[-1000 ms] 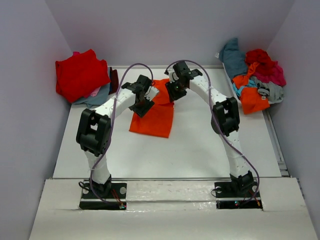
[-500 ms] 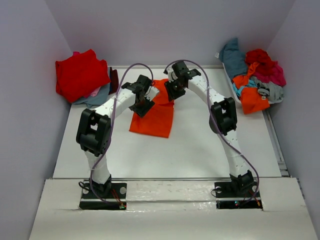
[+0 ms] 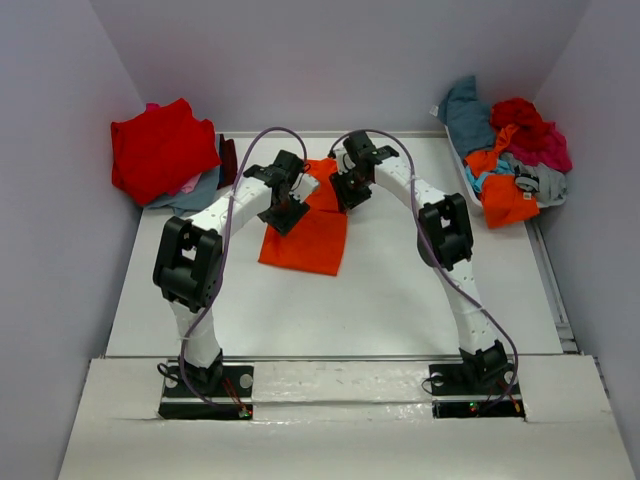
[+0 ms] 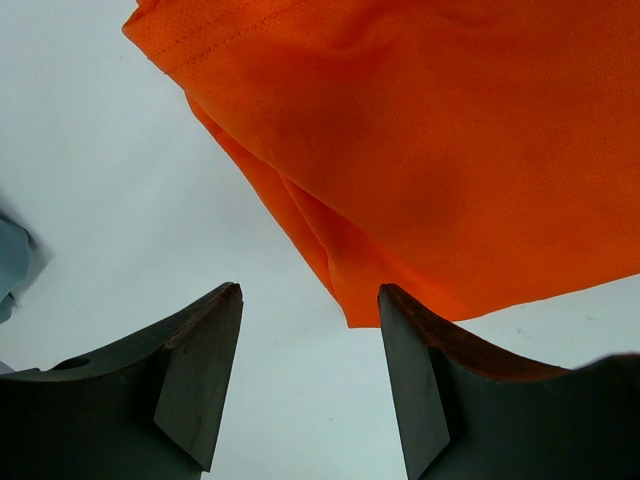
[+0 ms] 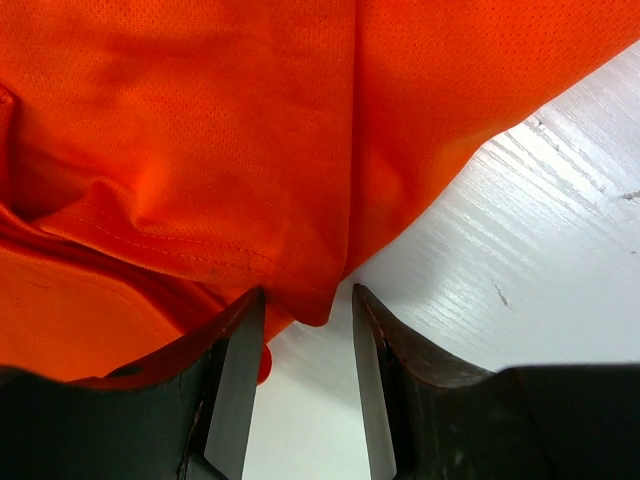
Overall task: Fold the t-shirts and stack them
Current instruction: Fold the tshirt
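Orange t-shirt (image 3: pixel 305 240) lies part-folded on the table (image 3: pixel 400 290); over the last second the right gripper (image 3: pixel 350 190) lowered onto its far edge, jaws half-open, cloth corner between them, unpinched; left gripper (image 3: pixel 283 215) unmoved, open, empty; likely setting up the next fold.

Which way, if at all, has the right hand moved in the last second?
Yes. In the top view the right hand has edged down onto the orange t-shirt.
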Motion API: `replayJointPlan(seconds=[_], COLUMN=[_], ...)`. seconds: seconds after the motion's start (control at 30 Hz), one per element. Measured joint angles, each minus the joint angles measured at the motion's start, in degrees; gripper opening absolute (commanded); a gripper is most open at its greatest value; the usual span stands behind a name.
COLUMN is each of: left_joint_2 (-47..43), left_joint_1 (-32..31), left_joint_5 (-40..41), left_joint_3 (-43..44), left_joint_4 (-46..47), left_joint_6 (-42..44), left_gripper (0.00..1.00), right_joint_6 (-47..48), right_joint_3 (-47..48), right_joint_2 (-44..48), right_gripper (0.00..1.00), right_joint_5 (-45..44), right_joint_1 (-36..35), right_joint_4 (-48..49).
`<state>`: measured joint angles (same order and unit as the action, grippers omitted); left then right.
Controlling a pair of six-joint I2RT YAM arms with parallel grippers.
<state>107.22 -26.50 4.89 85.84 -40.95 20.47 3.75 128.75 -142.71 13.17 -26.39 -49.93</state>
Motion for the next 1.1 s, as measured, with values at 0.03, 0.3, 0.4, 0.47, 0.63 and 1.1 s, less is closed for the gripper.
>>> replayJointPlan(seconds=[0.03, 0.3, 0.4, 0.47, 0.63, 1.1], left_joint_2=[0.02, 0.33, 0.33, 0.31, 0.17, -2.21], left_joint_1=[0.00, 0.00, 0.00, 0.00, 0.00, 7.08], left_joint_5=[-0.07, -0.20, -0.20, -0.39, -1.53, -7.06], left_joint_3=[0.00, 0.00, 0.00, -0.04, -3.21, -12.39], left_joint_4=[0.00, 0.07, 0.46, 0.52, 1.95, 4.44], left_joint_6=[0.00, 0.00, 0.00, -0.02, -0.26, -0.22], left_gripper=[0.69, 0.69, 0.69, 0.69, 0.69, 0.70], right_joint_6=[0.09, 0.07, 0.04, -0.02, -0.37, 0.04], right_joint_3=[-0.17, -0.35, -0.81, -0.87, -0.92, -21.68], right_joint_2=[0.07, 0.20, 0.61, 0.87, 3.19, 14.23], right_gripper=[0.47, 0.47, 0.47, 0.47, 0.47, 0.47], right_joint_5=[0.00, -0.09, -0.31, -0.33, 0.90, 10.73], right_joint_1=[0.00, 0.00, 0.00, 0.00, 0.00, -0.02], right_joint_4=[0.09, 0.11, 0.00, -0.87, -4.28, -7.61])
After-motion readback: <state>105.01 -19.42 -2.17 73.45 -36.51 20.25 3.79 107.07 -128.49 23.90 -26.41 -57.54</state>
